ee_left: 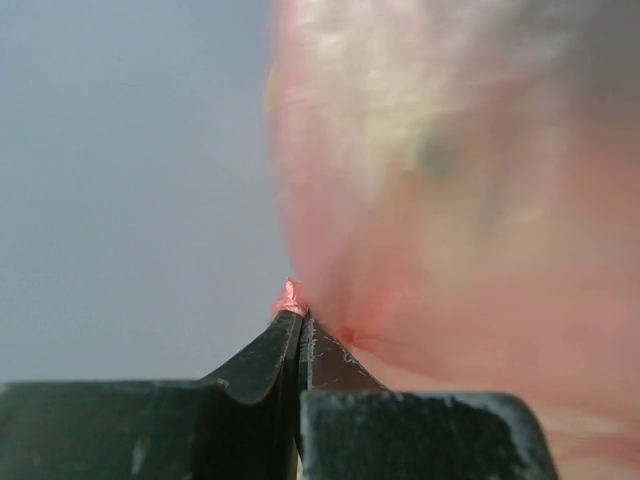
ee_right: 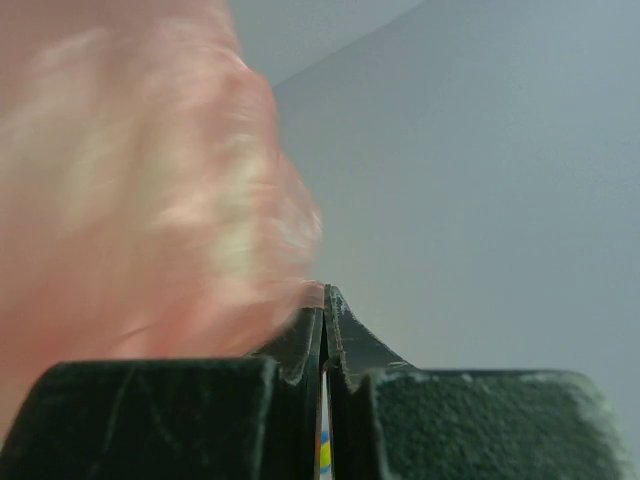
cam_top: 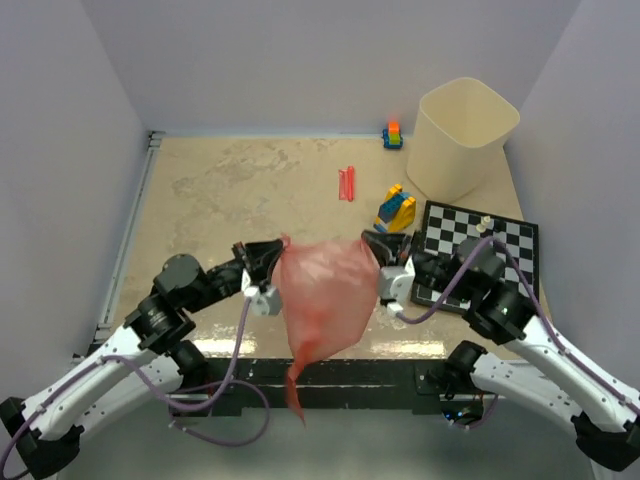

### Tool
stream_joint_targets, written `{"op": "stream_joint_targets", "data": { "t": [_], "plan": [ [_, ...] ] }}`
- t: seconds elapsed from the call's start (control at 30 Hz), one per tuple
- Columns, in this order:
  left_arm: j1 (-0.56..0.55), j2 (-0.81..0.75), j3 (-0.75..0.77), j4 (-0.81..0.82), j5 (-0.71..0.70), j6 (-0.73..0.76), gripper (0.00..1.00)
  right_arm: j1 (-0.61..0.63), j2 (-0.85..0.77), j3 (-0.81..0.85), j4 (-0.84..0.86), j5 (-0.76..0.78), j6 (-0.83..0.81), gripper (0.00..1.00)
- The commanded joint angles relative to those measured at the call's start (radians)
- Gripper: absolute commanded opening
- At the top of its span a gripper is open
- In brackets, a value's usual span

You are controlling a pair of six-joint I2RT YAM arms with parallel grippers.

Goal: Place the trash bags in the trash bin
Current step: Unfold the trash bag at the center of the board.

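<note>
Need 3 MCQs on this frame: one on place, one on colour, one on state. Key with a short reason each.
1. Where on the table does the trash bin stand?
A. far right corner
B. near left corner
C. centre

2. What colour is the sack held up at the near edge?
A. blue
B. translucent red
C. cream

3. The left gripper and right gripper are:
A. both open and empty
B. left shut, right open
C. both shut on the sack's edges

Key:
1 A: the top view shows it at the far right, behind the checkerboard.
2 B: both wrist views show thin red film with light coming through.
3 C: each wrist view shows the fingers pressed together with red film at their tips.
</note>
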Motion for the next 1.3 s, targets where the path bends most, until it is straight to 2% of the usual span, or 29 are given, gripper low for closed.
{"op": "stream_joint_targets", "data": {
  "t": [0.0,0.07,0.1,0.13,0.2,0.23,0.3,0.33,0.37,0.4,0.47,0.5,0.53,0.57,0.63,0.8,0.87,0.93,0.97,1.0,1.03,1.07,1.1,1.13,1.17,1.2,1.27],
  "plan": [
    [0.074,0.332,0.092,0.222,-0.377,-0.105,0.0,-0.067,0.315,0.159,0.28,0.06,0.131,0.0],
    [0.265,0.524,0.251,0.268,-0.313,-0.216,0.0,-0.225,0.504,0.303,0.378,-0.062,0.189,0.0],
    [0.325,0.627,0.382,0.277,-0.277,-0.308,0.0,-0.274,0.663,0.412,0.429,-0.067,0.239,0.0],
    [0.365,0.755,0.52,0.266,-0.301,-0.365,0.0,-0.295,0.781,0.531,0.431,-0.017,0.247,0.0],
    [0.408,0.995,0.929,0.196,-0.383,-0.458,0.0,-0.331,0.988,0.87,0.4,0.064,0.266,0.0],
    [0.421,1.114,1.131,0.158,-0.386,-0.475,0.0,-0.341,1.138,1.082,0.385,0.115,0.276,0.0],
    [0.426,1.34,1.614,0.091,-0.372,-0.458,0.0,-0.344,1.321,1.488,0.414,0.224,0.284,0.0],
    [0.424,1.455,1.872,0.103,-0.337,-0.421,0.0,-0.344,1.4,1.688,0.461,0.253,0.268,0.0],
    [0.416,1.525,2.057,0.178,-0.313,-0.366,0.0,-0.341,1.449,1.847,0.527,0.257,0.22,0.0],
    [0.395,1.55,2.118,0.349,-0.289,-0.314,0.0,-0.329,1.475,1.938,0.641,0.26,0.183,0.0],
    [0.354,1.44,1.92,0.801,-0.19,-0.132,0.0,-0.289,1.427,1.941,0.92,0.231,0.12,0.0],
    [0.34,1.35,1.732,1.013,-0.07,-0.043,0.0,-0.272,1.355,1.846,1.063,0.199,0.087,0.0],
    [0.321,1.293,1.588,1.126,0.036,0.031,0.0,-0.25,1.285,1.727,1.172,0.16,0.051,0.0],
    [0.297,1.247,1.524,1.162,0.121,0.113,0.0,-0.224,1.208,1.626,1.243,0.121,0.025,0.0],
    [0.231,1.186,1.415,1.214,0.188,0.27,0.0,-0.183,1.082,1.427,1.314,0.059,-0.045,0.0],
    [0.189,1.116,1.235,1.389,0.275,0.358,0.0,-0.132,0.859,0.927,1.432,-0.03,-0.174,0.0],
    [0.191,1.064,1.081,1.45,0.233,0.361,0.0,-0.131,0.787,0.751,1.434,-0.021,-0.181,0.0],
    [0.191,0.972,0.84,1.469,0.056,0.328,0.0,-0.137,0.711,0.587,1.343,0.06,-0.126,0.0],
    [0.202,0.929,0.699,1.423,-0.104,0.258,0.0,-0.159,0.689,0.524,1.286,0.154,-0.016,0.0],
    [0.221,0.874,0.604,1.289,-0.272,0.14,0.0,-0.198,0.684,0.455,1.191,0.237,0.117,0.0],
    [0.253,0.829,0.571,0.905,-0.389,-0.08,0.0,-0.247,0.69,0.407,1.035,0.282,0.264,0.0],
    [0.34,0.8,0.607,0.479,-0.233,-0.314,0.0,-0.279,0.693,0.385,0.744,0.213,0.327,0.0],
    [0.423,0.788,0.624,0.141,0.138,-0.431,0.0,-0.281,0.689,0.355,0.44,0.107,0.26,0.0],
    [0.427,0.768,0.579,-0.062,0.275,-0.423,0.0,-0.257,0.664,0.309,0.217,-0.038,0.146,0.0],
    [0.366,0.725,0.542,-0.197,0.281,-0.376,0.0,-0.229,0.605,0.26,0.035,-0.093,0.108,0.0],
    [0.305,0.674,0.494,-0.273,0.254,-0.349,0.0,-0.188,0.51,0.191,-0.003,-0.089,0.155,0.0],
    [0.237,0.523,0.393,-0.237,0.208,-0.419,0.0,-0.141,0.315,0.103,0.045,-0.099,0.288,0.0]
  ]
}}
